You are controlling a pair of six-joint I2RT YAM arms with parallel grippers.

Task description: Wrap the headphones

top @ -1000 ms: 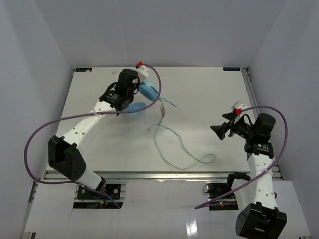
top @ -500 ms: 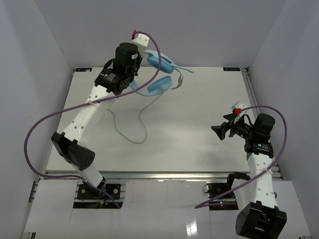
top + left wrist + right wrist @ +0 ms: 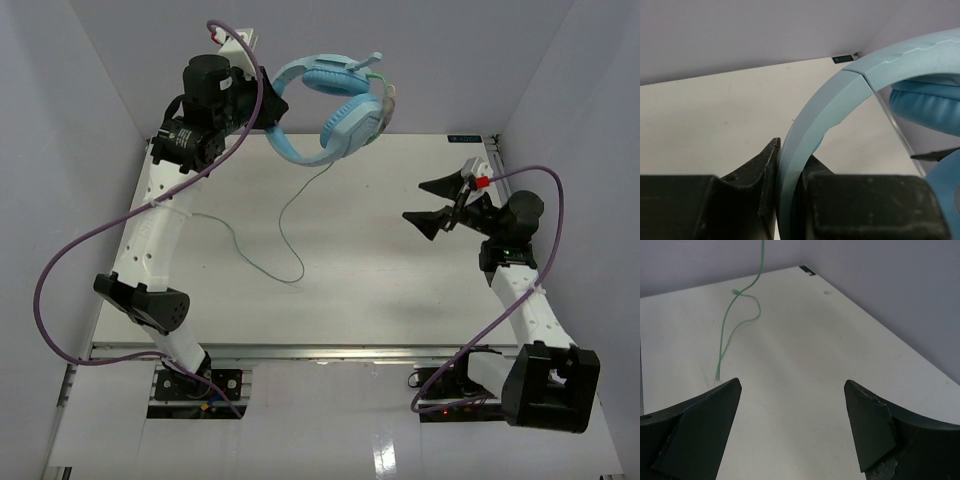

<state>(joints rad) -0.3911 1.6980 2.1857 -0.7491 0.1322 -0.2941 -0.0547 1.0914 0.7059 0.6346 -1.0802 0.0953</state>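
Headphones [image 3: 345, 115] hang in the air above the far middle part of the counter [image 3: 400, 290]. Their headband [image 3: 815, 125] is clenched between the fingers of the left hand [image 3: 270, 102]. Their thin pale-green cable [image 3: 283, 215] trails down onto the counter. The right hand [image 3: 428, 205] hovers over the counter's right side, fingers spread wide, grasping nothing.

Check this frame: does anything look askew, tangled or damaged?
Nothing looks damaged. The one untidy thing is the cable: it dangles loose from the headphones, which the left claw holds aloft by the headband, and trails in a slack loop on the table, not wound at all. The right claw is open and empty.
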